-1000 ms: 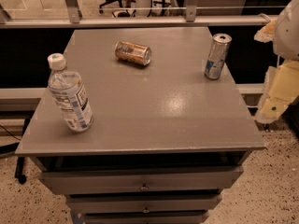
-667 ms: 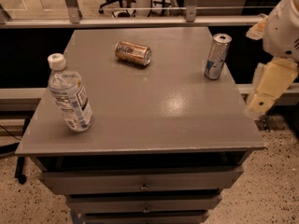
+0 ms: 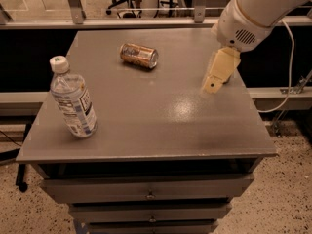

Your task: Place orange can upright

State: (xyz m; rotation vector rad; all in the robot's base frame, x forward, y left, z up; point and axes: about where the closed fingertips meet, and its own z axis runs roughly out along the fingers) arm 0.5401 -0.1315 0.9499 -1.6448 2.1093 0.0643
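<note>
- The can (image 3: 139, 55) lies on its side at the far middle of the counter (image 3: 161, 126), its silver top facing right.
- The claw (image 3: 213, 84) hangs over the counter's right part, well to the right of the can and apart from it. It is spread.
- A capped water bottle (image 3: 73, 101) stands near the left edge.
- Below the counter sit drawers (image 3: 150, 191).

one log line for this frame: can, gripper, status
orange can: on its side, far half of table | gripper: above table's right side, apart from can | water bottle: upright, near-left | status: can not yet upright
</note>
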